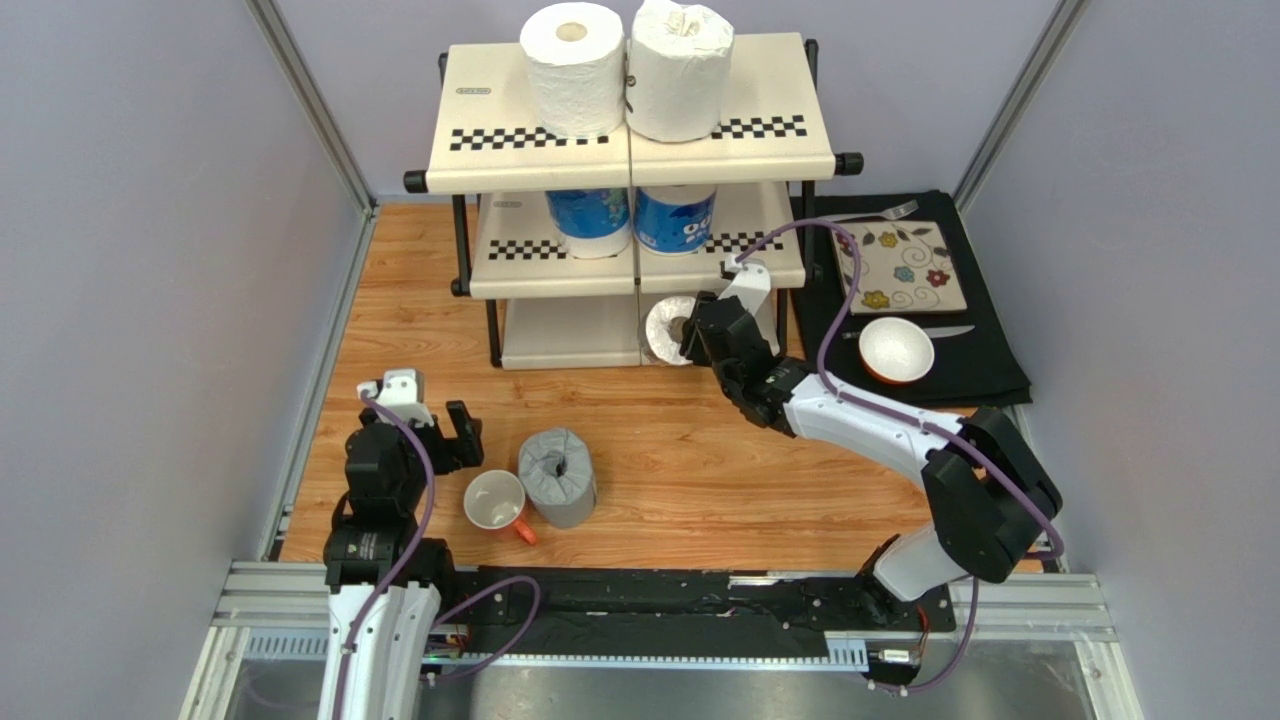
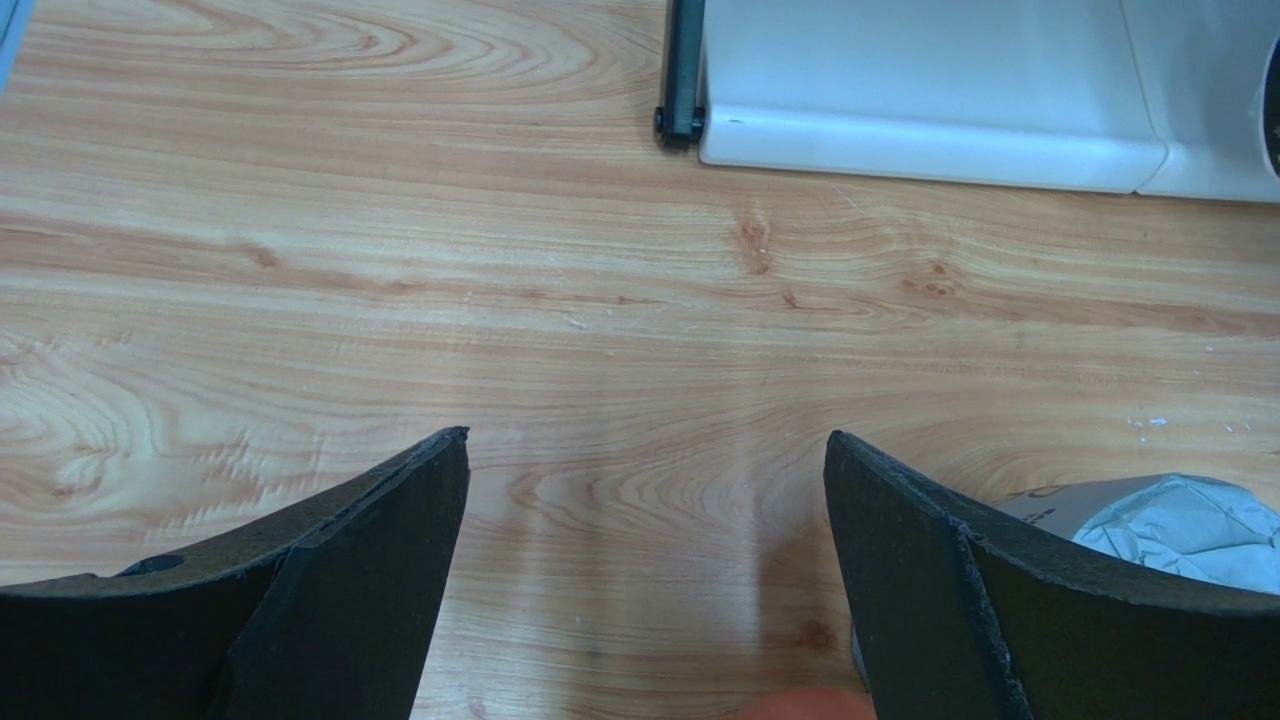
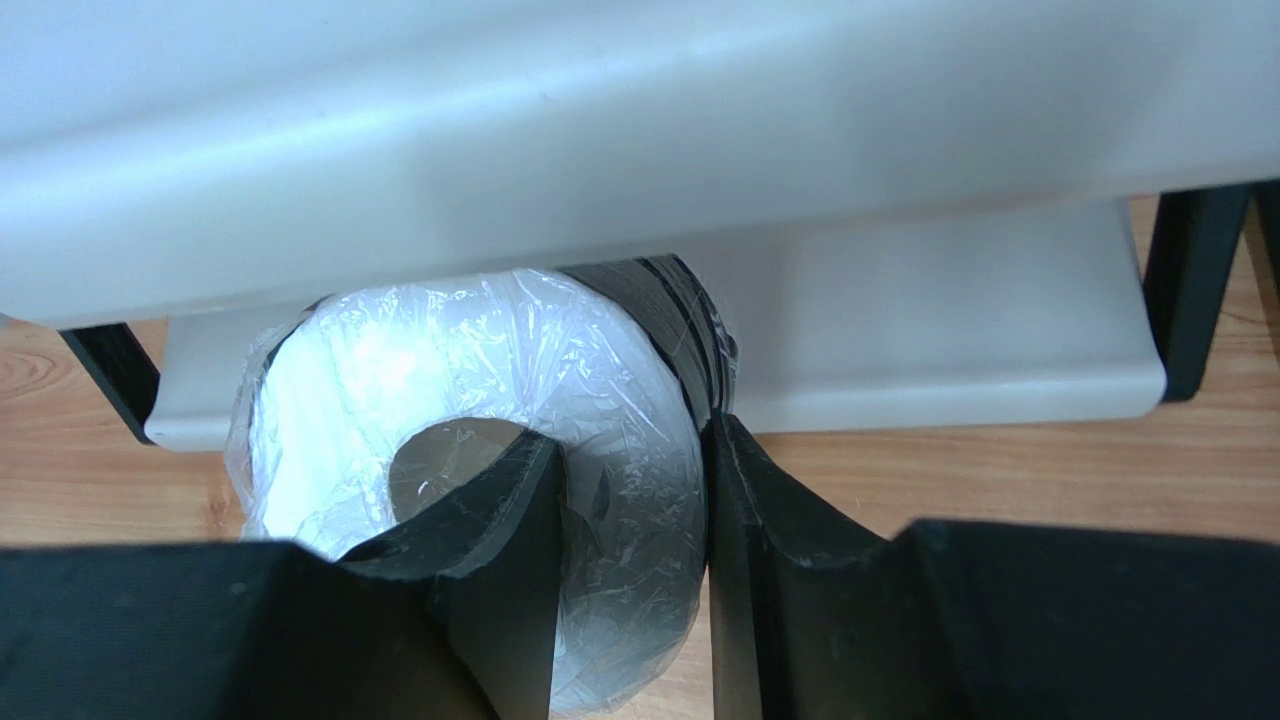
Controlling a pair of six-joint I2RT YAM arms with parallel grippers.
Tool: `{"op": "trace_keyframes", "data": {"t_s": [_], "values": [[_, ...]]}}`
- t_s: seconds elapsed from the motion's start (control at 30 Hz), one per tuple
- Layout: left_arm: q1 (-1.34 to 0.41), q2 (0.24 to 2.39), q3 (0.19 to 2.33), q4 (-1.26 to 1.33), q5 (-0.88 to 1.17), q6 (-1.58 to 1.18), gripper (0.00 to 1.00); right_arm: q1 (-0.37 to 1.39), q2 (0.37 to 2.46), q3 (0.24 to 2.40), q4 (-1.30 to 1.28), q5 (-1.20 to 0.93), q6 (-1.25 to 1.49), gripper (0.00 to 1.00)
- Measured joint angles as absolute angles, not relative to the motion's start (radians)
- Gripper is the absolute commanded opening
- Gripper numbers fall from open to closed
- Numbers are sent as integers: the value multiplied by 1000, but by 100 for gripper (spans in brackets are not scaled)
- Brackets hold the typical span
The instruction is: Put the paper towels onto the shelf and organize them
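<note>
Top external: white paper rolls (image 1: 573, 68) and blue-printed rolls (image 1: 591, 219) shelved. Right gripper (image 3: 631, 443) jaws clamp the film-wrapped roll (image 3: 451, 368) at the cream three-tier shelf's (image 1: 496, 113) bottom. The grey roll (image 1: 558, 477) waits on the wooden bench (image 1: 721, 480); left gripper (image 2: 646, 446) jaws spread, empty.

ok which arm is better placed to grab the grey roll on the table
Left. The left gripper is open near the grey roll; the right gripper is shut on the plastic-wrapped roll at the bottom tier of the shelf.

The wooden counter (image 1: 676, 450) carries the shelf (image 1: 481, 113), a black mat (image 1: 992, 368) beside it, and a grey roll (image 1: 558, 477) just beside a mug (image 1: 493, 500).
</note>
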State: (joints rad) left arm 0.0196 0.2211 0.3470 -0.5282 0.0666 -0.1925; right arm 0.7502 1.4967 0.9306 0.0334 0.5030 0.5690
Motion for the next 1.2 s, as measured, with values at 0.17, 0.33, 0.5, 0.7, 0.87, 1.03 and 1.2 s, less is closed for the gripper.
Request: {"op": "trace_keyframes", "data": {"t_s": [0.17, 0.33, 0.5, 0.7, 0.87, 1.03, 1.2], "values": [[12, 212, 347, -528, 58, -193, 96, 749, 1549, 934, 121, 509, 562, 11], [8, 208, 347, -528, 46, -194, 96, 749, 1617, 936, 202, 527, 550, 10], [7, 207, 346, -529, 43, -194, 96, 745, 1667, 954, 258, 543, 541, 10], [7, 205, 345, -529, 43, -194, 96, 739, 1695, 970, 316, 570, 533, 10], [7, 205, 345, -529, 43, -194, 96, 736, 1723, 978, 336, 598, 527, 13], [7, 205, 345, -528, 43, -194, 96, 731, 1750, 997, 335, 602, 526, 27], [7, 205, 345, -528, 43, -193, 96, 723, 1763, 1013, 330, 602, 525, 34]]}}
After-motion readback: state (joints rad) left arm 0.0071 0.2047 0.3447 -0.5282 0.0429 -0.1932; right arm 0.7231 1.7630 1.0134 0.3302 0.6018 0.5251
